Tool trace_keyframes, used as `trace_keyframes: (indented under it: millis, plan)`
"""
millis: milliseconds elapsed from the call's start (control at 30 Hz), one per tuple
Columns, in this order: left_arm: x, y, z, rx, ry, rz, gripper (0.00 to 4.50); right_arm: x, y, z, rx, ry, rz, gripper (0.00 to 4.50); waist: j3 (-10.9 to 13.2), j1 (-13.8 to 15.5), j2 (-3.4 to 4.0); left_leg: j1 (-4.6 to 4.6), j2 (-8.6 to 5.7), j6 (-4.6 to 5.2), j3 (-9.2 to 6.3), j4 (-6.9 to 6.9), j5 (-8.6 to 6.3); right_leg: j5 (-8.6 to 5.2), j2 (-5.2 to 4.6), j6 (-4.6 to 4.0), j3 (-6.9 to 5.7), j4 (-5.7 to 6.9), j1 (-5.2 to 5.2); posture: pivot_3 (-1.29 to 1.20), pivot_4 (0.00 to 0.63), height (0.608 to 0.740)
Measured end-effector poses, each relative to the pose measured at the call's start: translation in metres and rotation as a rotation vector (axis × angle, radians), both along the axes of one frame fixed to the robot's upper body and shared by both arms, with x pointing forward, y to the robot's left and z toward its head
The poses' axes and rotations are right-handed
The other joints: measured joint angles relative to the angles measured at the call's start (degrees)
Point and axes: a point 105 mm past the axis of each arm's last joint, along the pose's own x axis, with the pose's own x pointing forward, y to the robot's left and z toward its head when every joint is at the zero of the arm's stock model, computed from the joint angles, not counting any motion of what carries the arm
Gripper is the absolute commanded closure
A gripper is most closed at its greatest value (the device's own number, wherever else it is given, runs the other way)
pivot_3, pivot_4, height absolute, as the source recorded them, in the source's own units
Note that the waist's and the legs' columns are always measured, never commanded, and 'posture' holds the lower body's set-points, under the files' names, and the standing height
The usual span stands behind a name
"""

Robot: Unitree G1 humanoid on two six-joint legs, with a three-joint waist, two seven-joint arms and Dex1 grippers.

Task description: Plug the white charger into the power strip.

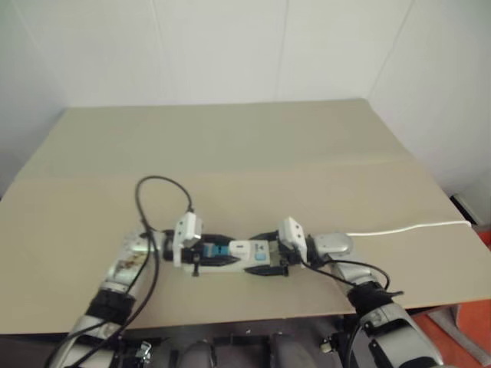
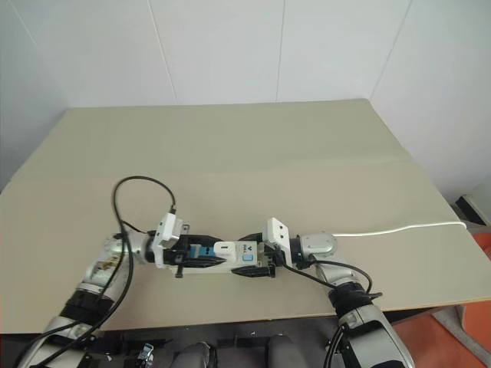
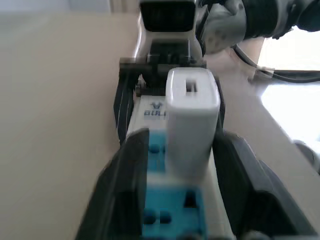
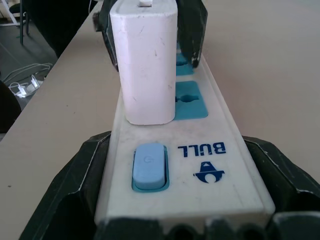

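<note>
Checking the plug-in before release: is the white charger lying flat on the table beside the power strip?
No: the white charger stands upright on the power strip, seated at a socket behind the blue switch.

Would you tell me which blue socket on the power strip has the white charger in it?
The socket nearest the switch holds the white charger, standing upright on the power strip; the others show bare blue.

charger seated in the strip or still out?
In. The white charger stands upright with its base flush on the power strip, no prongs showing, on the socket nearest the switch.
</note>
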Motion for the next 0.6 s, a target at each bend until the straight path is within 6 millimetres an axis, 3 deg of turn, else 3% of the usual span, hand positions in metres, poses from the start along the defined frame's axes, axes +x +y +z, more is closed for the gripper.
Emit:
trace_keyframes:
  millis: [167,400,567,600]
  plan:
    - [0.006,0.002,0.003,-0.004,0.003,0.041,0.1,0.0,-0.002,0.0,0.0,0.002,-0.001,1.03,0.0,0.42,-0.01,-0.02,0.0,0.0,0.0,0.01,0.0,-0.01,-0.01,0.02,-0.02,-0.06,0.02,0.0,0.15,0.74]
    - [0.013,0.019,0.014,0.028,-0.027,0.1,0.04,-0.001,0.0,0.001,0.003,-0.001,0.007,1.03,0.03,0.22,-0.05,-0.28,0.02,0.0,-0.05,0.01,0.0,0.17,0.0,-0.28,-0.09,-0.18,-0.13,0.0,0.15,0.74]
    - [0.016,0.051,0.053,0.078,-0.107,0.156,0.04,-0.002,0.0,0.001,0.005,-0.003,0.009,1.03,0.06,0.11,-0.08,-0.35,0.04,0.05,-0.07,-0.01,-0.03,0.16,-0.01,-0.28,-0.13,-0.32,-0.15,0.0,0.15,0.74]
    - [0.015,0.056,0.058,0.087,-0.11,0.163,0.02,-0.002,0.0,0.001,0.005,-0.005,0.009,0.68,0.06,0.11,-0.08,-0.37,0.04,0.06,-0.06,-0.02,-0.04,0.16,-0.01,-0.28,-0.13,-0.34,-0.15,0.0,0.15,0.74]
